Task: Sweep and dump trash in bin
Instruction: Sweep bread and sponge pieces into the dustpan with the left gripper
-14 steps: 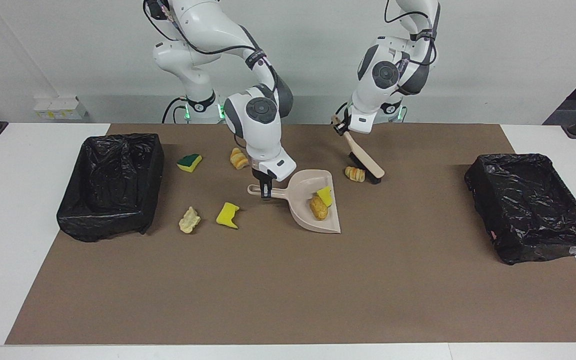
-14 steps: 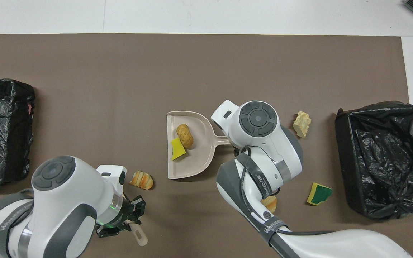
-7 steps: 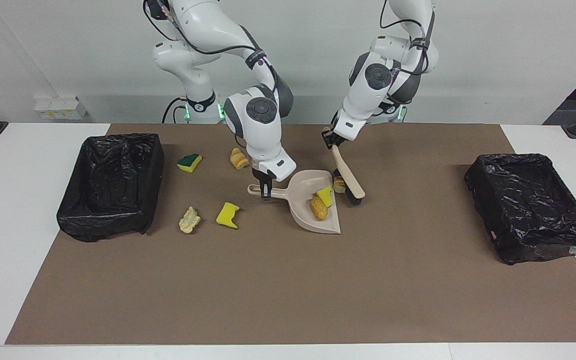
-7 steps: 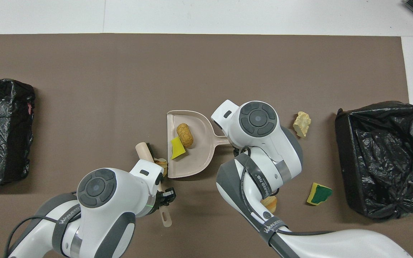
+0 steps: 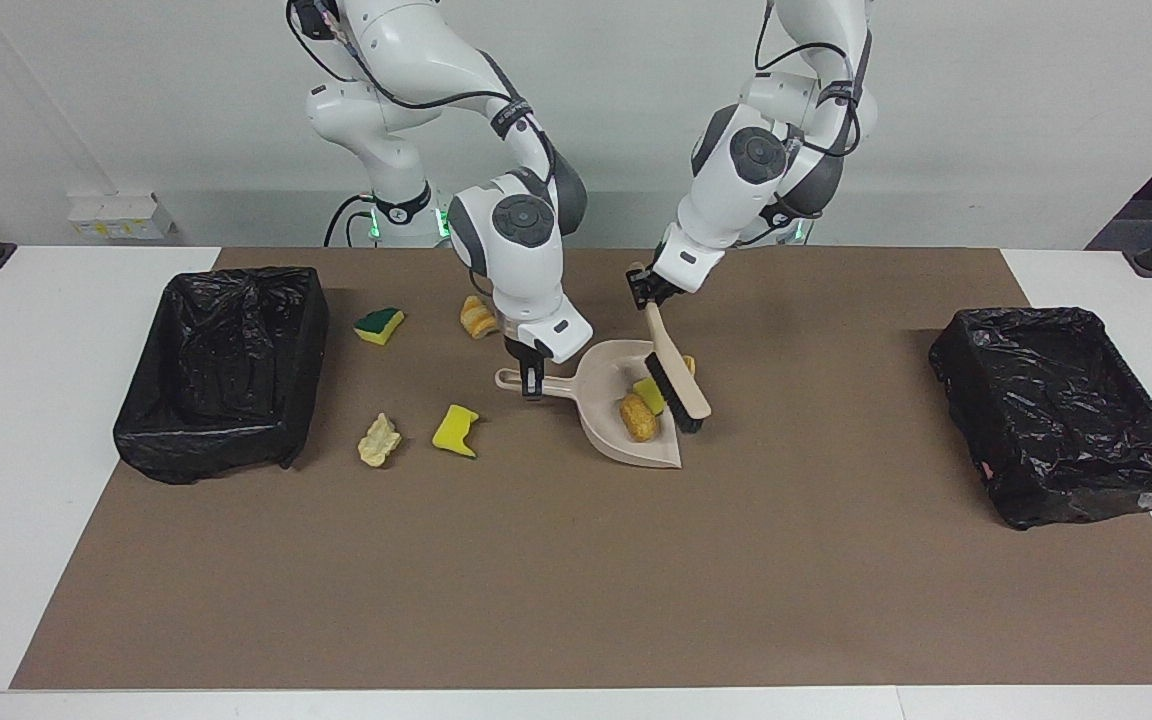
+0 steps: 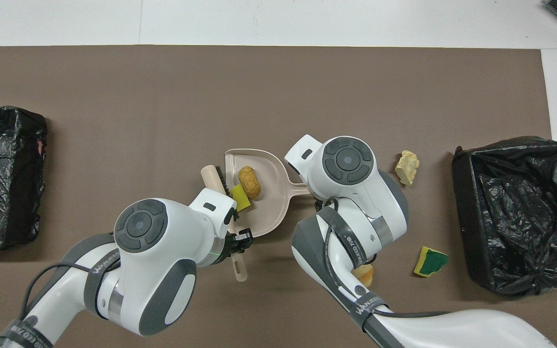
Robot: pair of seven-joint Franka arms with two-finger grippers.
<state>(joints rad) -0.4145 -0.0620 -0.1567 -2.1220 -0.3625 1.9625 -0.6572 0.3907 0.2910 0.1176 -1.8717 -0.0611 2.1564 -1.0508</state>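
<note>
My right gripper (image 5: 533, 383) is shut on the handle of the beige dustpan (image 5: 604, 378), which lies flat on the mat. In the pan are a tan lump (image 5: 638, 417) and a yellow sponge chunk (image 5: 647, 393). My left gripper (image 5: 642, 287) is shut on the handle of the brush (image 5: 681, 392), whose black bristles stand at the pan's mouth. A sliver of an orange lump (image 5: 689, 365) shows just past the brush. Loose trash lies toward the right arm's end: a green-topped sponge (image 5: 379, 324), a bread lump (image 5: 477, 317), a pale lump (image 5: 379, 440) and a yellow sponge (image 5: 456, 430).
One black-lined bin (image 5: 226, 370) stands at the right arm's end of the brown mat, and another (image 5: 1061, 410) at the left arm's end. From above, the arms cover part of the dustpan (image 6: 269, 212) and the brush (image 6: 213, 178).
My left arm has swept the brush toward the right arm's end, pushing the orange lump up to the dustpan's mouth. The right arm and the pan have stayed still.
</note>
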